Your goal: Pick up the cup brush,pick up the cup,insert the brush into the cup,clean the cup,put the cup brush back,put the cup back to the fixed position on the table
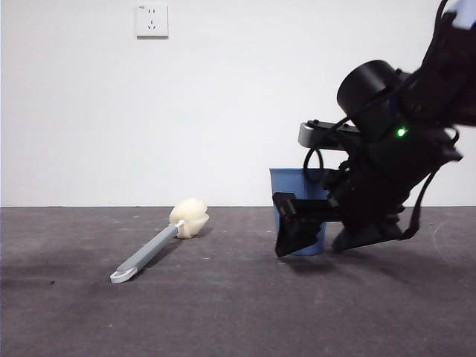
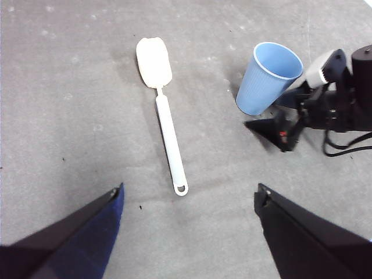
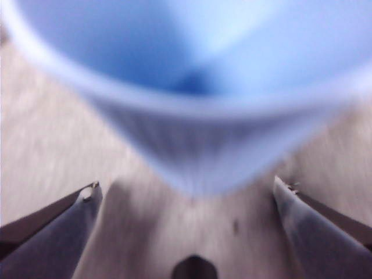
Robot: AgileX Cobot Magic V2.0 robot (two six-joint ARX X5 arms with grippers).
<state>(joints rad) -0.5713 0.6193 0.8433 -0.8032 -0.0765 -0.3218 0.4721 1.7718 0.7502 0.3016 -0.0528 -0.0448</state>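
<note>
Reaching down from the upper right, the right claw [image 1: 301, 223] tilts low over the bench [image 1: 223, 312], jaws spread wide on either side of the cup [image 1: 297, 190] without touching it. The cup, blue and ribbed, stands upright at the right; the arm hides much of it from the front, and it is blurred in the right wrist view. The left claw [image 2: 189, 232] hangs above, jaws apart and empty. The cup brush [image 1: 160, 242] lies flat well to the cup's left, sponge head far, looped end near.
</note>
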